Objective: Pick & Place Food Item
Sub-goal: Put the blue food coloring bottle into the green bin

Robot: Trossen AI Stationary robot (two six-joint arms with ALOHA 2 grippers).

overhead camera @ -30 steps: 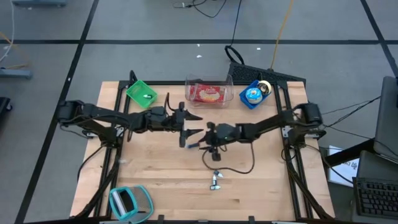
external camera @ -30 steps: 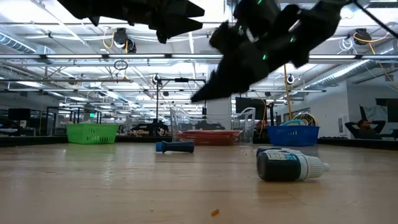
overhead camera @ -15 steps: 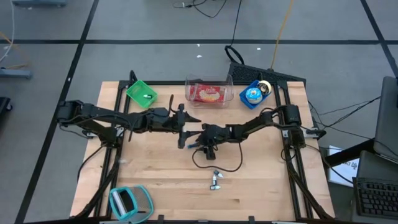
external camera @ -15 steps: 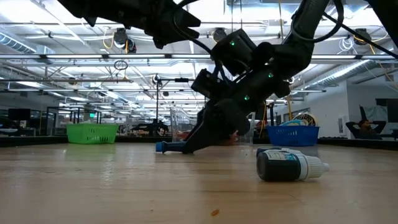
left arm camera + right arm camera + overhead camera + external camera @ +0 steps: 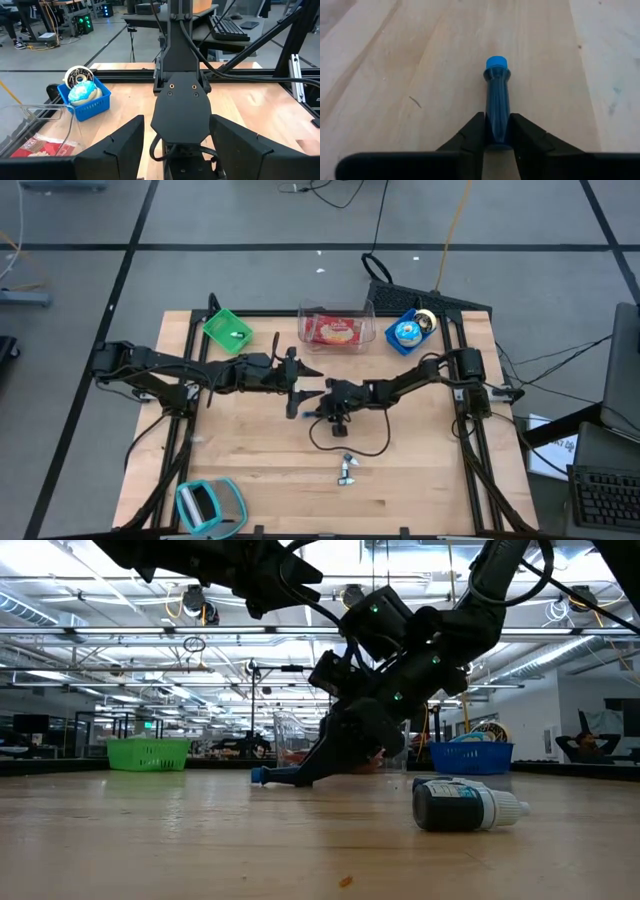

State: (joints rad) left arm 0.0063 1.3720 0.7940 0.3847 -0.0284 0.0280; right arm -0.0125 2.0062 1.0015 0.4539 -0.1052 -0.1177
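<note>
While I work across from the left, my left gripper (image 5: pixel 303 378) hangs above mid-table with its fingers (image 5: pixel 120 145) spread wide and nothing between them, simply waiting. Just to its right, my right gripper (image 5: pixel 312 413) is down at the wood, its two fingers (image 5: pixel 470 135) pinching the dark blue tube (image 5: pixel 497 102), which lies flat on the table (image 5: pixel 250 470) with its light blue cap pointing away from the wrist. The hold sits at the tube's rear end, so I would squeeze firmly, then lift straight and slowly, watching for droop. Further right, the small bottle (image 5: pixel 465 806) lies well apart, safely out of my path.
</note>
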